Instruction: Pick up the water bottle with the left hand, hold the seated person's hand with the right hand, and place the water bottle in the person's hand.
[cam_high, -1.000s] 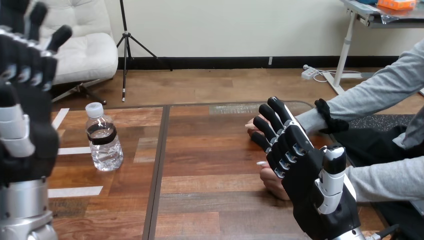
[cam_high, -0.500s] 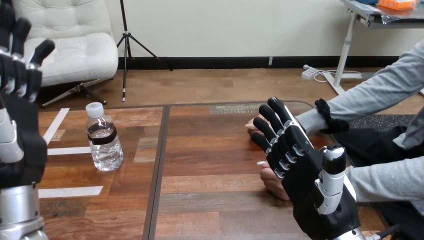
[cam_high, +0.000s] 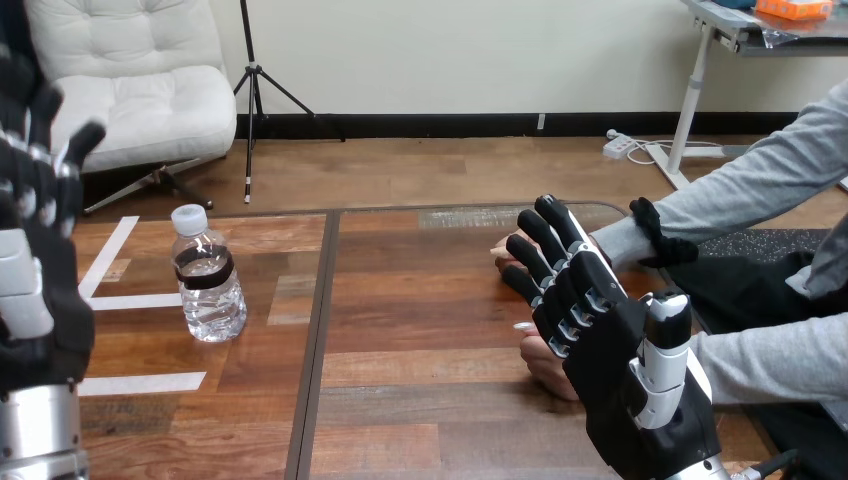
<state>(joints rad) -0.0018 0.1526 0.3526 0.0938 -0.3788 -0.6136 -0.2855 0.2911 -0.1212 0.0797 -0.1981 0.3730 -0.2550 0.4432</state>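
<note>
Since 1 s ago the left hand (cam_high: 42, 290) has slid toward the view's left edge, so the gap to the bottle (cam_high: 208, 275) is wider. The bottle, right hand and person's hands are where they were.

Left hand: raised at far left, palm side dark, fingers straight & spread, pointing up, holding nothing. The bottle stands to its right, well apart, no contact.

Bottle: upright on the left part of the table (cam_high: 420, 310), just left of the dark seam running front to back, w/ white tape strips (cam_high: 140, 382) on the wood beside it. Clear plastic, white cap, dark band round the upper body, ribbed lower half, water inside.

Right hand (cam_high: 620, 370): lower right, dark palm side toward the camera, fingers straight & slightly fanned, pointing up-left, gripping nothing. It stands in front of the person's two hands, which lie on the table's right part: the far one (cam_high: 503, 258) peeks out past the fingertips, the near one (cam_high: 545, 368) shows below the fingers. Can't tell if the right hand touches either; no fingers curled round them.
</note>
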